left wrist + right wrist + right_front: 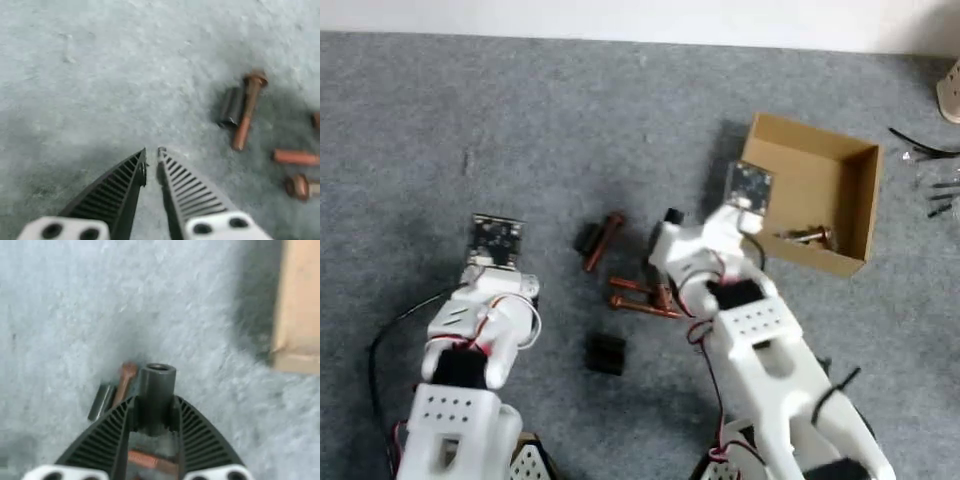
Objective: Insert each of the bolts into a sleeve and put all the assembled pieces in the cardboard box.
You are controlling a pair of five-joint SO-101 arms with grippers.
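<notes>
My right gripper (156,407) is shut on a black sleeve (156,390), which it holds upright above the grey carpet; from above that sleeve (672,216) shows just left of the cardboard box (860,200). One assembled piece (807,237) lies inside the box. A copper bolt (603,240) lies beside a second sleeve (587,238). Three more bolts (638,285) (645,304) lie close under the right arm. Two more sleeves sit nearer the arm bases. My left gripper (151,155) hovers shut and empty, to the left of the bolt (247,110) and sleeve (230,106).
Loose black cables and small parts (932,180) lie on the carpet right of the box. A pale object (950,90) sits at the far right edge. Open carpet stretches across the far left.
</notes>
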